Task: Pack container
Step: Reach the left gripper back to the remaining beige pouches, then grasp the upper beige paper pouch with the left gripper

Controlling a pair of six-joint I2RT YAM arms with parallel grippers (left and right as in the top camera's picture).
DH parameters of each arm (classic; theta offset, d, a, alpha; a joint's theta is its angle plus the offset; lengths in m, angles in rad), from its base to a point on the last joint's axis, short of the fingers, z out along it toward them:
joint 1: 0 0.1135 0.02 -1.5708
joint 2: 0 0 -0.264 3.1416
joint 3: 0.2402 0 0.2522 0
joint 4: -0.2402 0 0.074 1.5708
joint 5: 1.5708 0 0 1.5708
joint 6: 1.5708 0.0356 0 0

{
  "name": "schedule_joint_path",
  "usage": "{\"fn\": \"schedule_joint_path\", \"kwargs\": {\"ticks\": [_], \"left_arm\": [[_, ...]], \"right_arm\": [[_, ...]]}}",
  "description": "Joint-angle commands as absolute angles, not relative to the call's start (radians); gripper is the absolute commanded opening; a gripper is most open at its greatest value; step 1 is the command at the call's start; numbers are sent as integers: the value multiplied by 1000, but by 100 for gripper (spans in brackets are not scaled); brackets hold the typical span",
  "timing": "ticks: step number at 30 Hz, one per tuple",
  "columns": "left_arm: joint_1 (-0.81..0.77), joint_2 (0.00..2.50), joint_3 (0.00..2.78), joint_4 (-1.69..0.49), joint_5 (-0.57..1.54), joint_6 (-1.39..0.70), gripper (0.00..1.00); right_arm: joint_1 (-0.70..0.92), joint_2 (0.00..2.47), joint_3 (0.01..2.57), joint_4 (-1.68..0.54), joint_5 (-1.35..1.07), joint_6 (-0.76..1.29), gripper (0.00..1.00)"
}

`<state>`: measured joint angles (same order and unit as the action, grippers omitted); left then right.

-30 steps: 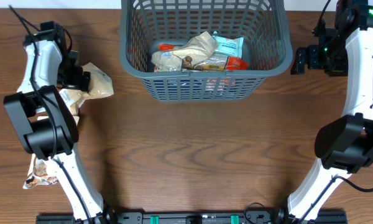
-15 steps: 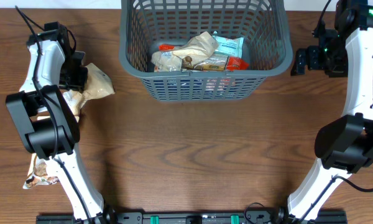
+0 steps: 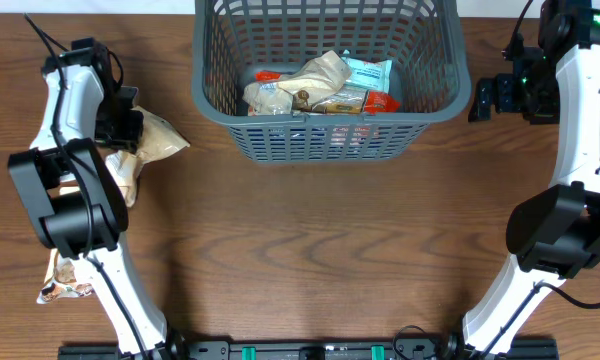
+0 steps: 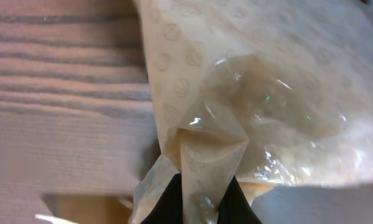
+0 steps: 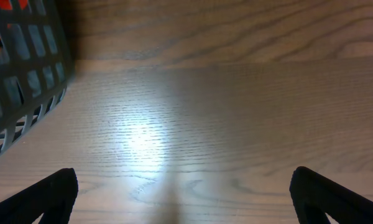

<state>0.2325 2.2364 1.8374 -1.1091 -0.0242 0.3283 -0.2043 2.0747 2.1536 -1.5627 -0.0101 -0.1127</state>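
The container (image 3: 330,117), a dark grey lattice basket, stands at the back centre and holds several snack packets (image 3: 320,85). At the far left my left gripper (image 3: 128,125) is shut on a beige snack packet (image 3: 162,140). In the left wrist view the two black fingers (image 4: 168,205) pinch a fold of that crinkled packet (image 4: 267,106), with the gripper (image 4: 202,202) at the bottom edge. My right gripper (image 3: 477,100) hovers open just right of the basket, with nothing in it. In the right wrist view the gripper (image 5: 183,193) is over bare wood, and the container's wall (image 5: 25,74) is at the left.
A second packet (image 3: 128,178) lies partly under the left arm. A third packet (image 3: 65,275) lies near the table's left edge, lower down. The left arm's links (image 3: 70,200) stand over that side.
My left gripper has gone from open to shut on the beige packet. The packet has shifted slightly to the right. The right arm has not moved.
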Motion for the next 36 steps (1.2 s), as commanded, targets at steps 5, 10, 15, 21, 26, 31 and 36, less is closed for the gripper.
{"fn": "schedule_joint_path", "kwargs": {"ticks": [5, 10, 15, 21, 26, 31, 36], "left_arm": [[229, 1945, 1839, -1106, 9, 275, 6], [229, 1769, 1839, -1073, 8, 276, 6], [229, 1712, 1838, -1088, 8, 279, 6], [231, 1769, 1774, -1124, 8, 300, 59], [230, 1798, 1622, -1100, 12, 365, 68], [230, 1798, 1478, -1005, 15, 394, 79], [230, 1798, 1363, -906, 15, 418, 87]], "right_arm": [[-196, 2059, 2151, -1560, -3, -102, 99], [-196, 2059, 2151, -1558, -4, -102, 99], [-196, 2059, 2151, -1558, -4, -102, 99], [-196, 2059, 2151, -1559, -4, -102, 99], [-196, 2059, 2151, -1560, -4, -102, 99], [-196, 2059, 2151, -1560, -4, -102, 99], [-196, 2059, 2151, -1560, -4, -102, 99]]}}
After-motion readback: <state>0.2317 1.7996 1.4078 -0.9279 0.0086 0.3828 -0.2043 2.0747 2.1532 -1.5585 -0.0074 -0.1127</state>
